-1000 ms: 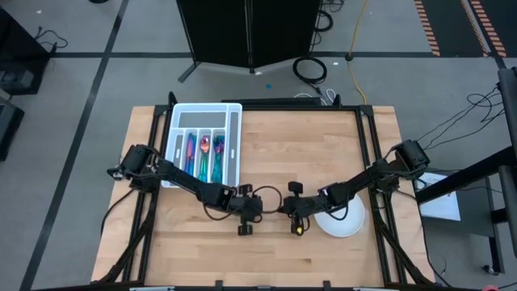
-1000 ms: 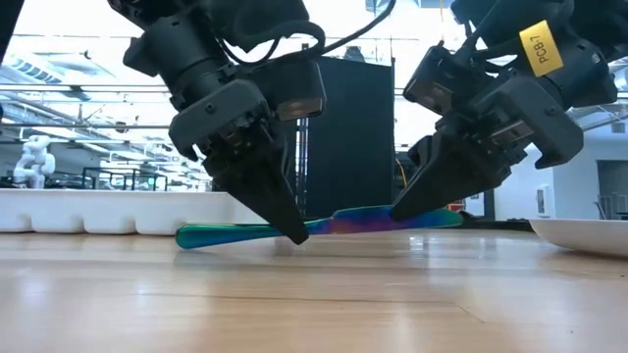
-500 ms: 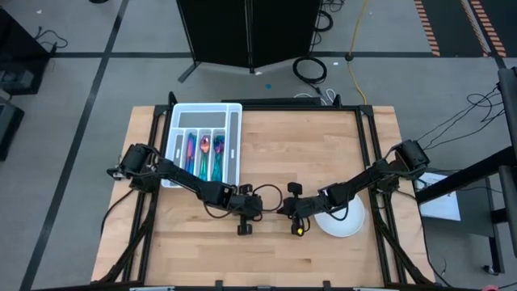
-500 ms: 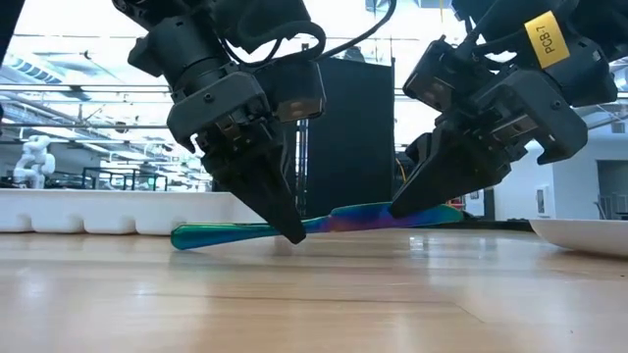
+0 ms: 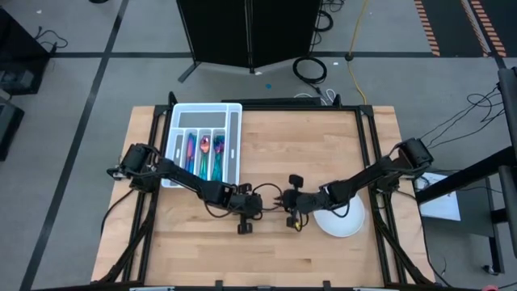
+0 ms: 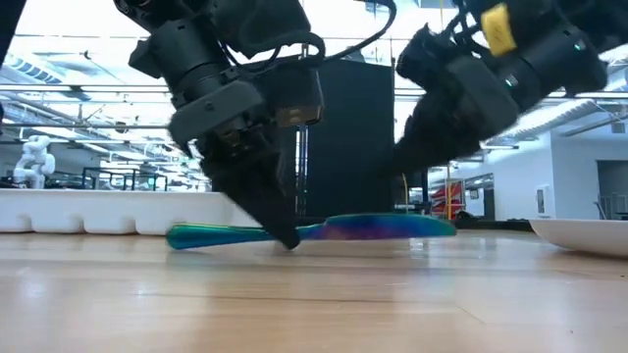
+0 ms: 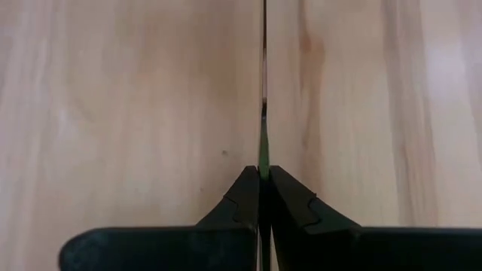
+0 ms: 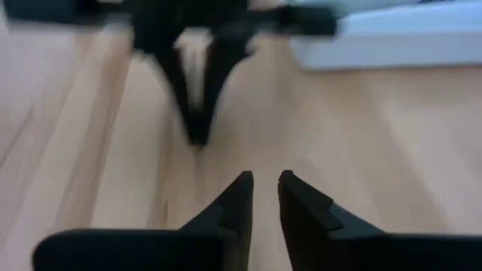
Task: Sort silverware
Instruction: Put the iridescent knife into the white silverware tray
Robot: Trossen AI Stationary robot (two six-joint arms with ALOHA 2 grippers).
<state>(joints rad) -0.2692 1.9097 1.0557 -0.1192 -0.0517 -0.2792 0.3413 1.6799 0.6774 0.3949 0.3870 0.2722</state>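
A slim iridescent knife (image 6: 373,227) of the silverware lies about level just over the wooden table (image 5: 307,145), between my two grippers. My left gripper (image 6: 287,238) is shut on it near its middle; in the high view this gripper (image 5: 262,204) is at the table's centre. My right gripper (image 8: 263,181) stands open above the knife's wide end, touching nothing, in the low view (image 6: 402,167) clear of it. More silverware (image 5: 203,153) lies in the white divided tray (image 5: 234,145) at the far left. My left gripper pinches the knife between its two fingers about where the thin green handle (image 7: 263,159) meets the wider part. The fingers (image 6: 270,201) slant down from above and lie across the knife. The knife stands on edge, about level; whether it rests on the table does not show.
A round white plate (image 5: 343,220) sits at the right, close behind my right gripper. The tray's long white wall (image 6: 98,211) runs along the far left in the low view. Bare wood lies toward the near edge.
My right gripper has let go of the knife's wide end and risen, moving a little toward the table's far side. That end, held tilted up before, has sunk, so the knife is about level. My left gripper has kept its place on the knife.
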